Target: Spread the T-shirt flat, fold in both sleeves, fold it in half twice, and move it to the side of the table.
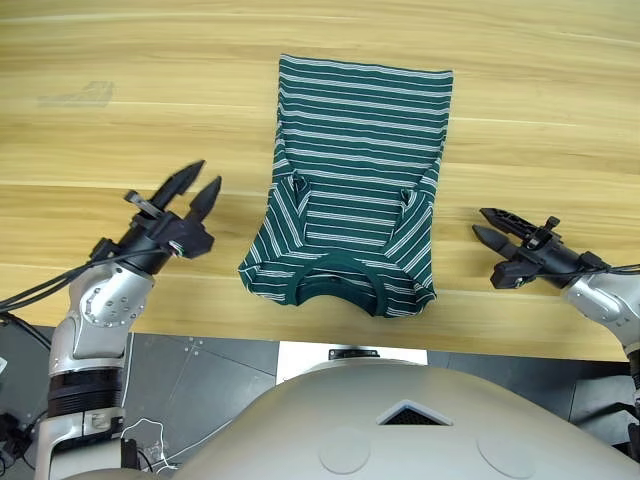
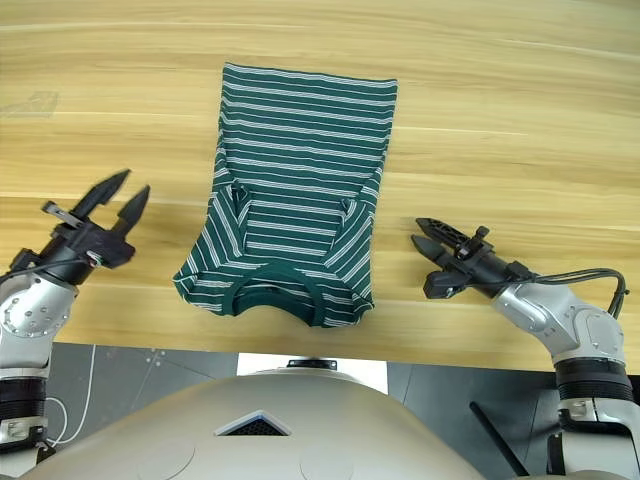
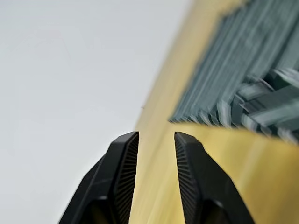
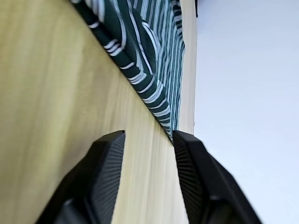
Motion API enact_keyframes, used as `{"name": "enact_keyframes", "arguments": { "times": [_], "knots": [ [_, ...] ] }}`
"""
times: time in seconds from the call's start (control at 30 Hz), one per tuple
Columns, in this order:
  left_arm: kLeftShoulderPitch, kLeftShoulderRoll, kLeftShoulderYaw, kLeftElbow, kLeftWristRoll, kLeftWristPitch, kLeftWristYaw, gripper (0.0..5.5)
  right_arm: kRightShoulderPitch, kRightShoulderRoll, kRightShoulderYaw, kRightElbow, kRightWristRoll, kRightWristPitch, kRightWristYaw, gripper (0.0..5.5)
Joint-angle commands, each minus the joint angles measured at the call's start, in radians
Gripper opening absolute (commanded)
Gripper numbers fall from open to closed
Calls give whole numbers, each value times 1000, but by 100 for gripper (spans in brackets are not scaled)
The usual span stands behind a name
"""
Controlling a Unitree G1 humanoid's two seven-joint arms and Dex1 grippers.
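Note:
A dark green T-shirt (image 1: 355,175) with thin white stripes lies on the wooden table (image 1: 120,120), collar toward the near edge, hem toward the far side. Both sleeves are folded in over the chest, so it forms a long narrow shape. My left gripper (image 1: 198,185) hovers open over the table to the left of the shirt's lower part, a short gap away. My right gripper (image 1: 483,224) is open too, to the right of the collar end, fingers pointing at the shirt. The striped cloth (image 3: 243,84) shows beyond the left fingers, and the shirt's edge (image 4: 140,60) beyond the right ones.
The table's near edge (image 1: 200,330) runs just below the collar, with dark floor beneath. Bare wood stretches to the left and right of the shirt and beyond its hem.

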Motion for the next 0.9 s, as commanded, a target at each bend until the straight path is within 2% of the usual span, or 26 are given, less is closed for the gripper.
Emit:
{"name": "enact_keyframes", "arguments": {
  "times": [0.03,0.17,0.23,0.3,0.43,0.6,0.9],
  "knots": [
    [58,130,-78,50,274,-44,35,165,-70,-99,86,55,-58,-90,-29,249],
    [59,185,-184,49,353,-58,-18,220,-83,-126,165,45,-22,-150,8,310],
    [64,214,-218,50,347,-58,-44,256,-67,-140,187,21,7,-169,26,352],
    [76,255,-240,53,328,-51,-76,277,-57,-152,209,4,48,-210,34,371],
    [60,314,-292,62,267,-64,-136,277,1,-174,257,-63,142,-246,100,371],
    [47,356,-355,22,180,-84,-201,277,-24,-147,277,-45,151,-251,128,371],
    [-107,322,-489,123,110,-120,-286,277,-81,-51,315,-10,132,-219,123,371]
  ]
}}
